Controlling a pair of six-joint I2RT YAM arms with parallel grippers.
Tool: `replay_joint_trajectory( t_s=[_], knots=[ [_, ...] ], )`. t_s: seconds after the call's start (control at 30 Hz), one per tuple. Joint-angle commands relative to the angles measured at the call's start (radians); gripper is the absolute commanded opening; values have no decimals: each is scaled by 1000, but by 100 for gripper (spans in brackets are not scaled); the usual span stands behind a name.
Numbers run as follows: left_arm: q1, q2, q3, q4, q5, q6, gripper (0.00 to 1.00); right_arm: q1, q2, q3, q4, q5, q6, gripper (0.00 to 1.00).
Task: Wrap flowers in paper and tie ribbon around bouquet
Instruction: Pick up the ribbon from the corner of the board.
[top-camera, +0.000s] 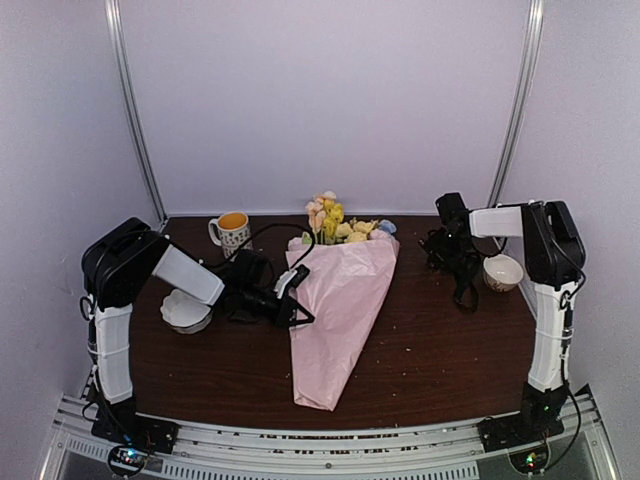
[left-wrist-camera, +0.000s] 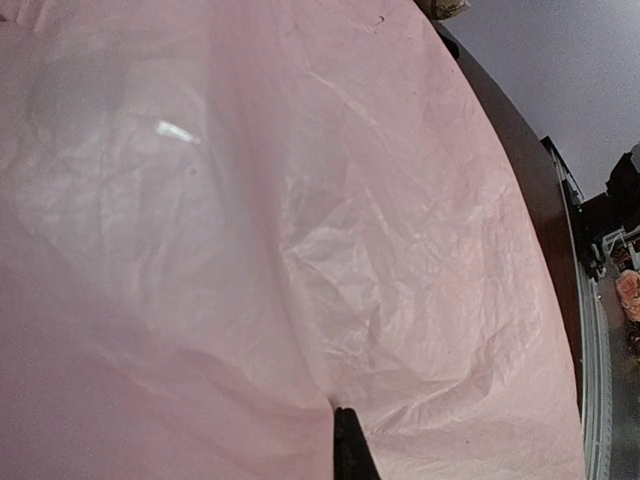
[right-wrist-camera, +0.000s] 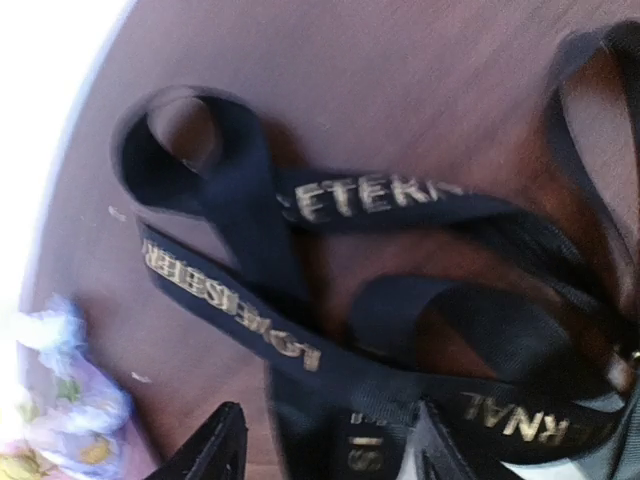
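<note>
Left gripper (left-wrist-camera: 347, 445) is stretching inward, jaws pressed together; right gripper (right-wrist-camera: 328, 408) is pointing downward, its fingers standing apart.

Stems of flowers (top-camera: 335, 222) hidden inside paper (top-camera: 340, 320); ribbon (right-wrist-camera: 250, 200) blurred, lettering partly unreadable, cut off at 3 and 6 o'clock edges.

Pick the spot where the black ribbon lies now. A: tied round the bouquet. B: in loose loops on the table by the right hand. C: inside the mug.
B: the right wrist view shows the ribbon looped loose on the table at the right hand.
</note>
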Motion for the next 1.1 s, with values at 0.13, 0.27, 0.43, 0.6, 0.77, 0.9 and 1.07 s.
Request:
replay_joint_trajectory(
  t_s=[0.13, 0.27, 0.43, 0.6, 0.77, 0.9, 1.07],
  knots=[
    [29, 49, -24, -108, -85, -4, 0, 8, -116, -208, 228, -22, 347, 59],
    [33, 44, -23, -107, -84, -3, 0, 16, -89, -198, 241, -54, 358, 56],
    [36, 35, -33, -104, -89, -2, 0, 23, -80, -241, 301, -89, 374, 50],
    [35, 38, -25, -107, -86, -3, 0, 25, -78, -250, 318, -102, 358, 36],
    [38, 37, -25, -112, -87, -1, 0, 33, -70, -291, 402, -128, 399, 21],
    [37, 33, -30, -114, -91, 4, 0, 37, -64, -296, 428, -132, 394, 2],
    [37, 30, -33, -115, -93, 4, 0, 38, -84, -312, 438, -133, 350, 0]
  ],
)
